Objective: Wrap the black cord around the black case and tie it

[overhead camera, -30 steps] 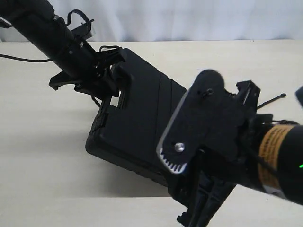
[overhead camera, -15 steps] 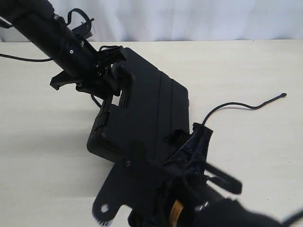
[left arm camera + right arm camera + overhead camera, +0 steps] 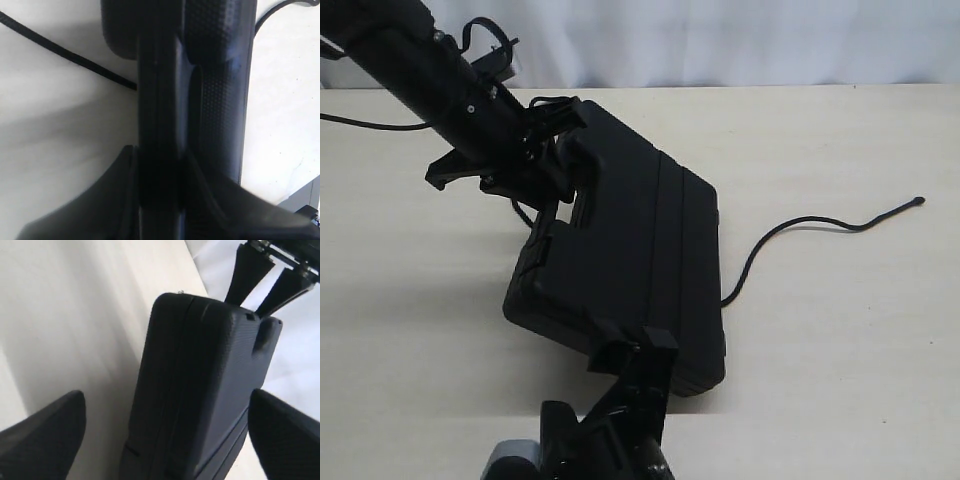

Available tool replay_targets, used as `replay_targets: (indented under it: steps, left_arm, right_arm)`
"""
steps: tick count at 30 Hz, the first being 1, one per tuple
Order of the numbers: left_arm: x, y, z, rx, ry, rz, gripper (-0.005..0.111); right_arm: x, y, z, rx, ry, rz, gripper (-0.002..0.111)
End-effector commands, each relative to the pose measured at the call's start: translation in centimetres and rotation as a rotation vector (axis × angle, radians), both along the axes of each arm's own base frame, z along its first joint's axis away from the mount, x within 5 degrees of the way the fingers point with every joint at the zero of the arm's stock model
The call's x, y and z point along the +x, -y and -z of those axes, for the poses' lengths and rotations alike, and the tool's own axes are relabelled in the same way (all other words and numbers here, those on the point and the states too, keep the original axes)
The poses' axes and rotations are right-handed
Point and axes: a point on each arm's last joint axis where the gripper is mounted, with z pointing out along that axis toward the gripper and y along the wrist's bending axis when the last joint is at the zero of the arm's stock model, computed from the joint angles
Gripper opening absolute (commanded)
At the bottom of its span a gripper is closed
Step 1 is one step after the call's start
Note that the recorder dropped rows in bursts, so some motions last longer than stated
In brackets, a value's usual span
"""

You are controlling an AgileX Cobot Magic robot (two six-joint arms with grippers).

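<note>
The black case [image 3: 630, 250] stands tilted, its handle side raised off the table and casting a shadow below it. My left gripper [image 3: 555, 175] is shut on the handle edge, and the left wrist view shows the case [image 3: 215, 90] pinched in my left gripper [image 3: 160, 155]. The black cord [image 3: 790, 228] comes out from under the case's right side and lies on the table, ending in a small knob [image 3: 918, 201]. A stretch of cord [image 3: 65, 52] also runs behind the case. My right gripper [image 3: 635, 355] is open at the case's near corner, fingers [image 3: 45, 435] spread wide of the case [image 3: 200, 380].
The pale table [image 3: 840, 350] stretches right of the case, and a white curtain [image 3: 720, 40] hangs behind. The left arm [image 3: 420, 70] crosses the upper left with its own cables. The table's front edge lies near the right gripper.
My right arm swung from the right side down to the bottom of the view, uncovering the cord on the table. The left gripper and case stayed almost still.
</note>
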Motion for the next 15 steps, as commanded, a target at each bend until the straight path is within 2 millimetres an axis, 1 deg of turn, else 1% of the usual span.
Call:
replay_targets:
  steps: [1, 7, 15]
  left_arm:
    - [0.2, 0.2, -1.3, -0.053, 0.038, -0.044, 0.000]
    - [0.2, 0.3, -1.3, -0.053, 0.036, -0.043, 0.000]
    - [0.2, 0.2, -1.3, -0.053, 0.041, -0.044, 0.000]
  right_arm:
    - [0.2, -0.1, 1.7, 0.074, 0.052, 0.042, 0.081]
    - [2.4, 0.4, 3.5, 0.080, 0.037, 0.133, 0.081]
    - [5.8, 1.4, 3.2, 0.140, 0.032, 0.268, 0.081]
